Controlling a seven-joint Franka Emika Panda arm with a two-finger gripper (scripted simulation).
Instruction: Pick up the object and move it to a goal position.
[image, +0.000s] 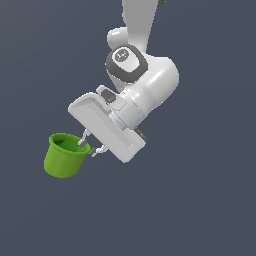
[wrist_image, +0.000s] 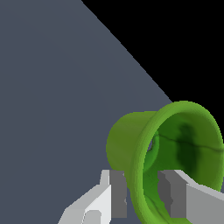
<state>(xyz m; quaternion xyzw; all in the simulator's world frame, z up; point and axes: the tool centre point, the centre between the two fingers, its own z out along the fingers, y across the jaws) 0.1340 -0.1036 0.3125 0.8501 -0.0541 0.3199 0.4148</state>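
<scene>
The place was a bare simulated scene, not a real room: a flat, uniform slate-grey surface (image: 210, 200) filled the exterior view, ending in plain black void in the wrist view.

No text, number or brand can be read anywhere in either view. The one candidate is a small pale mark on the dark oval cap (image: 125, 61) of the arm's upper joint, at about 12 o'clock from the white hand (image: 91, 144); it is too blurred to make out.
</scene>
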